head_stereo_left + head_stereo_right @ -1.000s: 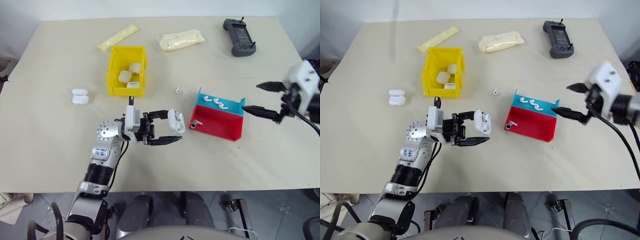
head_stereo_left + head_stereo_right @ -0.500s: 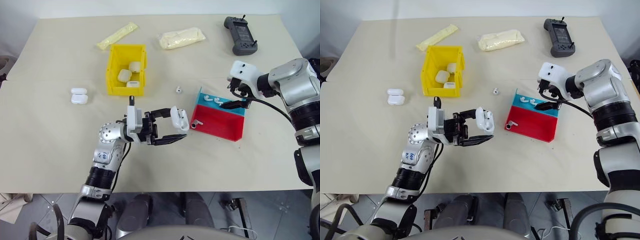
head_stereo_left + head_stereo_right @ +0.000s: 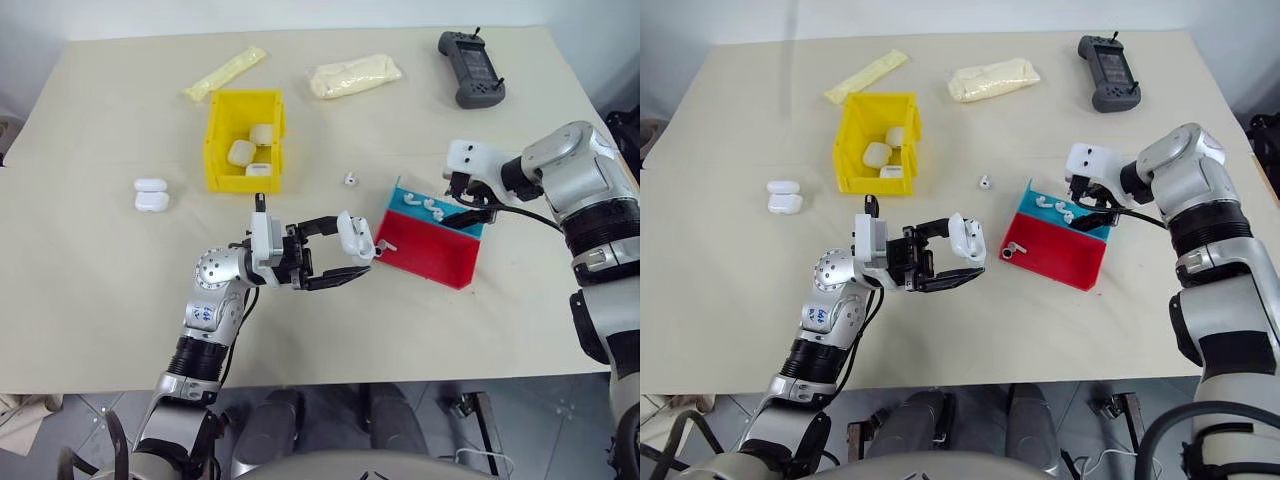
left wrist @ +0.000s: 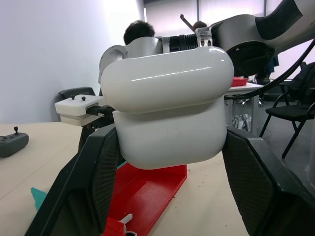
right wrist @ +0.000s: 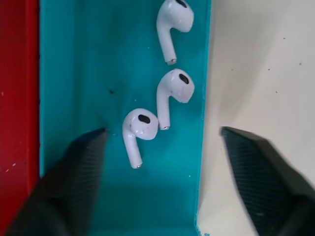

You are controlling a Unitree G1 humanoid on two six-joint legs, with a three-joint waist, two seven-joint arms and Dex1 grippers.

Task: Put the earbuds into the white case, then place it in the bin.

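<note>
Our right gripper (image 5: pixel 162 142) came down over the tray (image 3: pixel 440 262), fingers spread around three earbuds (image 5: pixel 139 130) | left gripper (image 3: pixel 340 258) pinches the white case (image 3: pixel 355 236) beside tray | close slowly on one bud.

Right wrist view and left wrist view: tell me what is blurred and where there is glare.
Right wrist view: the black fingers are soft and out of focus, the earbuds on the teal floor of the tray sharp. Left wrist view: the white case is sharp, with bright glare streaks across its lid; the people behind it are blurred.
</note>
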